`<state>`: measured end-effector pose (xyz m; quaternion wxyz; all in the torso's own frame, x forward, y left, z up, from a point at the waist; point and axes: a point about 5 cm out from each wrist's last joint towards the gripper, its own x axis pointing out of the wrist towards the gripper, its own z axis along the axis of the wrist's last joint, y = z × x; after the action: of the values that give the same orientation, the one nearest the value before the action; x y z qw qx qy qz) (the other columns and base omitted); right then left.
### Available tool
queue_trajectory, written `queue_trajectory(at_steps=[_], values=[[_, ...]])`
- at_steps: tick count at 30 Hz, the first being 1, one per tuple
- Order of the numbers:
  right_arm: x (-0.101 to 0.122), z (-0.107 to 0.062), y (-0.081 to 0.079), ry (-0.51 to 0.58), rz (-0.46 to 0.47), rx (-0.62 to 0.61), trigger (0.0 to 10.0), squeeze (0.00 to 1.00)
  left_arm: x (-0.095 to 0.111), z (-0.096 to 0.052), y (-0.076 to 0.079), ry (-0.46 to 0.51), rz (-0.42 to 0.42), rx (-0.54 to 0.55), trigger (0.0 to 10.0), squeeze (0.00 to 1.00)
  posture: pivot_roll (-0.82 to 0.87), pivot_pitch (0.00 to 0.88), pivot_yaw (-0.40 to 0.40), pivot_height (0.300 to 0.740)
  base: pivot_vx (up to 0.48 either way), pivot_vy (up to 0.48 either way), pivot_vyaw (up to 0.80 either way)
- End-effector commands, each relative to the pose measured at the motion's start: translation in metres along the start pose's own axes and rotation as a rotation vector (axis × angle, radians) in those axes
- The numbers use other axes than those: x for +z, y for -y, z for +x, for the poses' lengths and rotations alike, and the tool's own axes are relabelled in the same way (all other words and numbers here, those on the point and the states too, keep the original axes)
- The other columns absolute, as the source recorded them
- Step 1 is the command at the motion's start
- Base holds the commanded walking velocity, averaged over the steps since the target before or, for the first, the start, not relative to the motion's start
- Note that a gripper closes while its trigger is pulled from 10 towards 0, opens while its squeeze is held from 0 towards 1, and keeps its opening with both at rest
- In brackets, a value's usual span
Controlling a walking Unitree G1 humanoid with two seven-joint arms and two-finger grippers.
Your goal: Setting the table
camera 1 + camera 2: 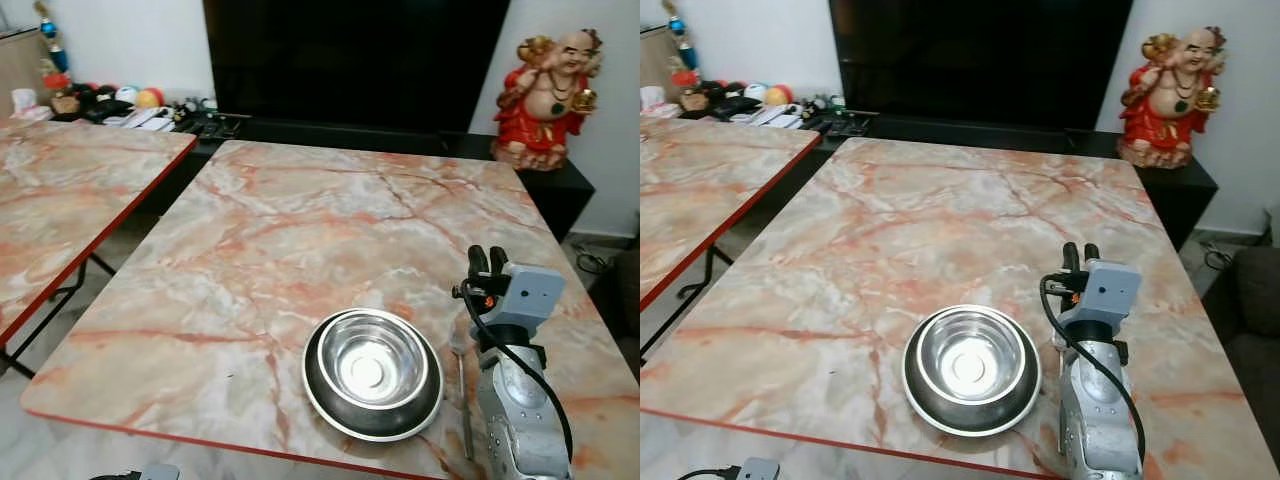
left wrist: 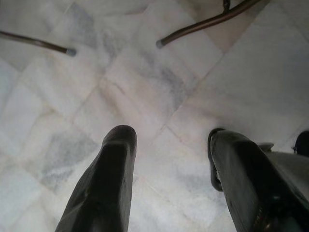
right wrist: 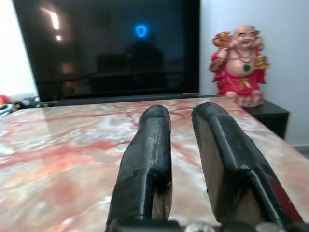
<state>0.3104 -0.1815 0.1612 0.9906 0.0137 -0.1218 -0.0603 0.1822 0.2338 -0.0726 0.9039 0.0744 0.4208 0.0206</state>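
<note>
The spoon [image 1: 462,385] beside the steel bowl [image 1: 373,372] is just left of the right arm — its bowl end and whole handle show in the left head view. The right gripper [image 1: 487,261] shows just its two black fingertips above the grey wrist housing, and the gap between them is hard to read from the head views. The left gripper [image 2: 169,159] hangs over pale floor tiles; its fingers are cut off by the picture's edge. The clutter [image 1: 120,103] on the low shelf beyond the side table [image 1: 60,190] is too small to name — balls, papers, perhaps remotes. The dark screen [image 1: 355,60] is cut off at the top.
</note>
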Motion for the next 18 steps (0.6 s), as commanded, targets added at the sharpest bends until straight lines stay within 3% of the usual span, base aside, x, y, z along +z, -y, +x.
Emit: queue_trajectory(at_steps=[1, 18], values=[[0.0023, 0.0013, 0.0010, 0.009, 0.009, -0.008, 10.0, 0.00, -0.0040, -0.0004, 0.0021, -0.020, -0.009, -0.003, 10.0, 0.00, -0.01, 0.000, -0.017, 0.740, 0.000, 0.480, 0.00], [0.0062, 0.0031, -0.0021, 0.024, 0.000, 0.009, 10.0, 0.00, -0.0025, 0.0002, 0.0050, -0.014, -0.016, -0.006, 10.0, 0.00, 0.00, 0.000, -0.026, 0.740, 0.000, 0.480, 0.00]])
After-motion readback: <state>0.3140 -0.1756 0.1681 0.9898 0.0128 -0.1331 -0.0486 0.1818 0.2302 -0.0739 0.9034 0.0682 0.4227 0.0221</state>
